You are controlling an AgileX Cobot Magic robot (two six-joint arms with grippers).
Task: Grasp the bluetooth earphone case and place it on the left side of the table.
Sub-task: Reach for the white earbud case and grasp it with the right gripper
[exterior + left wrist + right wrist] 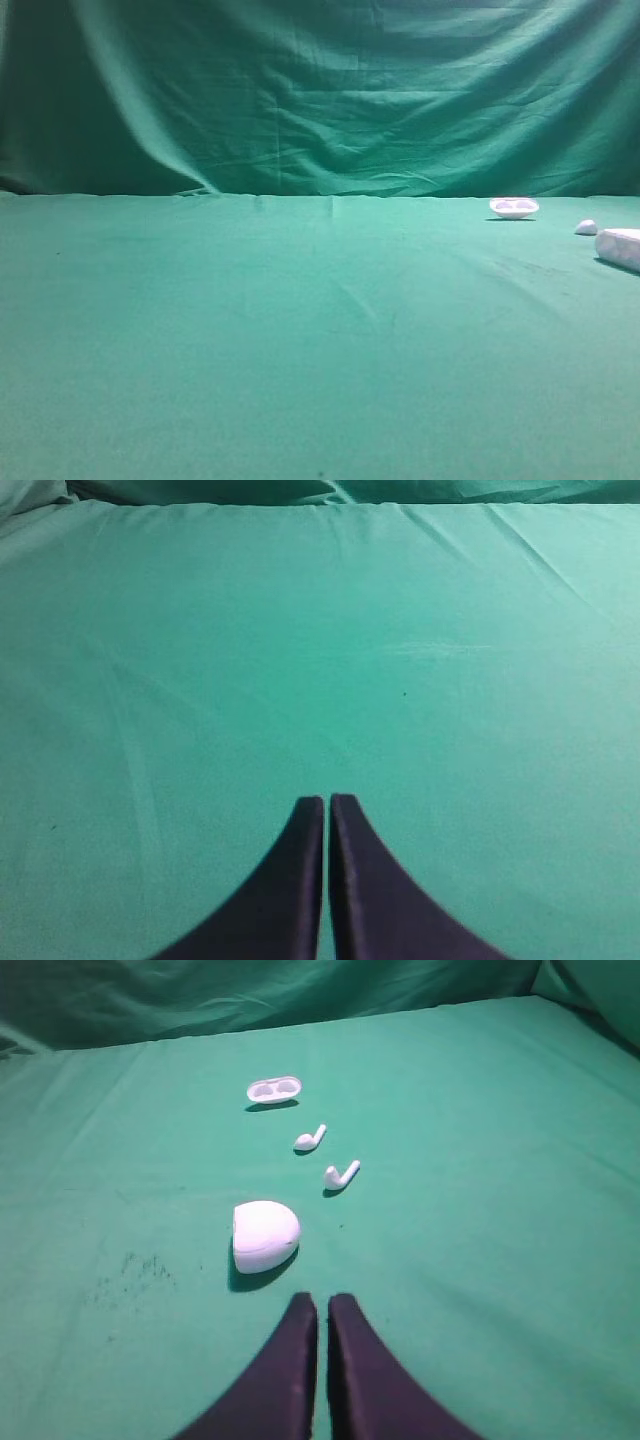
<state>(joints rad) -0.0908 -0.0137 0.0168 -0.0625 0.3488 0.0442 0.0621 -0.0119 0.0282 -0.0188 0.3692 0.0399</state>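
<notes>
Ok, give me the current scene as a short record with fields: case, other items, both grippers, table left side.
case: white earphone case lying on the green table, just ahead of the right gripper, not touched
other items: two loose earbuds beyond the case; shallow white dish farthest back
right gripper: shut, holding nothing
left gripper: shut, holding nothing, over bare cloth
case in high view: at the far right edge, partly cut off
task status: case not yet grasped
</notes>
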